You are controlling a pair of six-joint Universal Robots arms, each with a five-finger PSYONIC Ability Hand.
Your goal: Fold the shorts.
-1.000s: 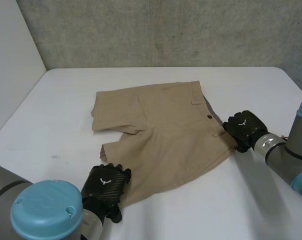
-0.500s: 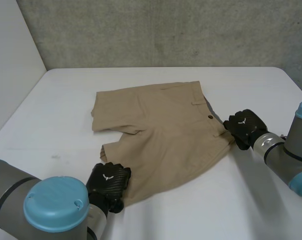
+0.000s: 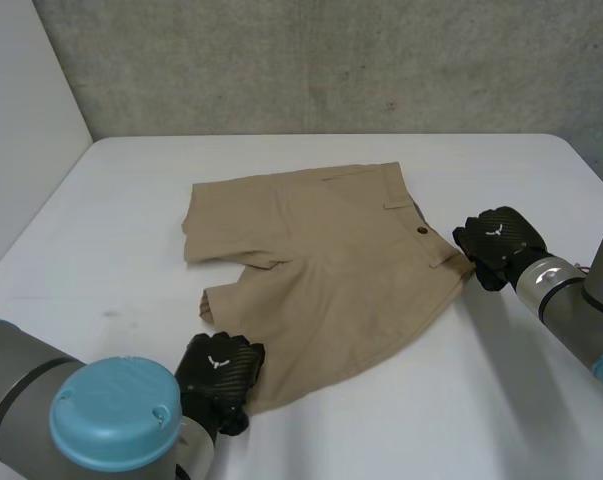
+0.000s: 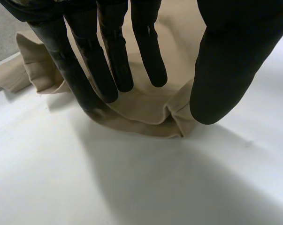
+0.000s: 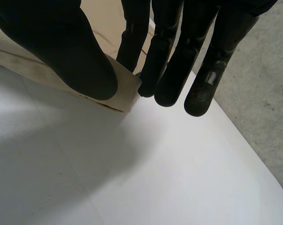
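**Inspector:** Item and location?

**Assistant:** The shorts (image 3: 321, 250) are tan and lie spread flat near the middle of the white table (image 3: 111, 200). The waistband points toward the robot's right and the legs toward its left. No fold has been made.

**Inspector:** Contact at the waistband?

**Assistant:** The right hand (image 3: 496, 245) is at the near waistband corner (image 5: 125, 91). Its thumb lies on top and its fingers sit on the other side, so the corner is pinched between them. I record that as a grip.

**Inspector:** And the leg end?

**Assistant:** The left hand (image 3: 219, 372) is at the near leg hem (image 4: 172, 119). Its fingers (image 4: 108, 70) are straight with the tips resting on the cloth. The thumb is just beside the hem's edge, and the fabric is rucked up in the gap between. I judge this hand not closed, so it has no hold.

**Inspector:** Progress?

**Assistant:** The task is at an early stage. One of the two near-edge holds is secured. The left hand's pinch is outstanding, and so, in my judgement, are lifting the near edge, carrying it over to the far edge and any second fold.
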